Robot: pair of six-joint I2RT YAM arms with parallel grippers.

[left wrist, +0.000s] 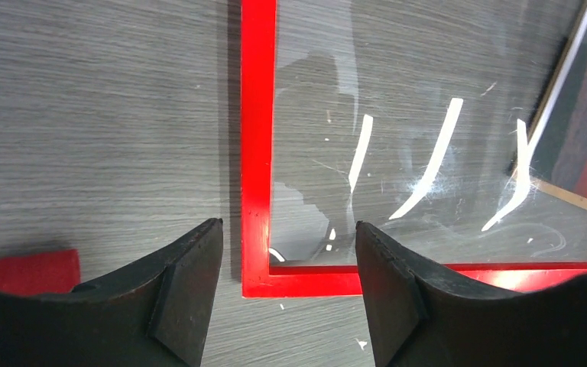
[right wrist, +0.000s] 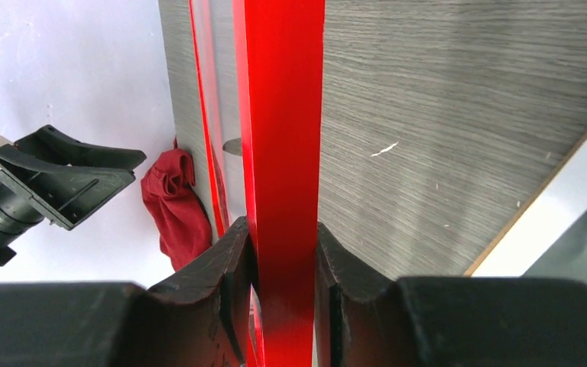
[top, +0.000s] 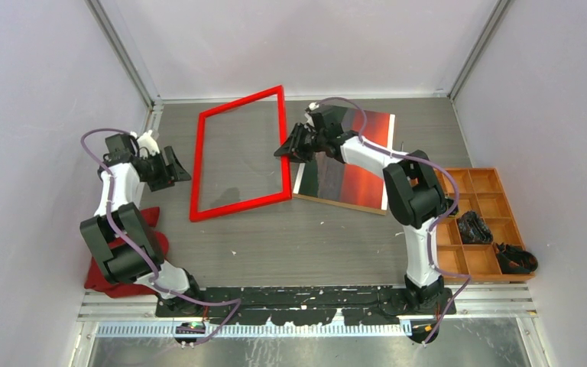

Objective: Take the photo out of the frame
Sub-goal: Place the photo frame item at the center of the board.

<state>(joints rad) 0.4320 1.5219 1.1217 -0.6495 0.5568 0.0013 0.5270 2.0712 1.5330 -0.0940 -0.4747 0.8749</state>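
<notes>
The red frame (top: pixel 241 205) stands tilted on the table, and the grey tabletop shows through its clear pane. My right gripper (top: pixel 289 147) is shut on the frame's right rail (right wrist: pixel 283 115), which fills the gap between its jaws (right wrist: pixel 284 260). The photo (top: pixel 351 180), a red-orange sunset with a white edge, lies flat to the right of the frame, partly under the right arm. Its white edge (right wrist: pixel 565 206) shows in the right wrist view. My left gripper (top: pixel 179 170) hangs open just left of the frame, holding nothing. In its own view the left gripper (left wrist: pixel 289 260) faces the frame's corner (left wrist: pixel 258 153).
An orange compartment tray (top: pixel 474 170) sits at the right, with dark items (top: pixel 474 227) in some cells. A crumpled red cloth (top: pixel 118 267) lies by the left arm's base. White walls close in the table on three sides.
</notes>
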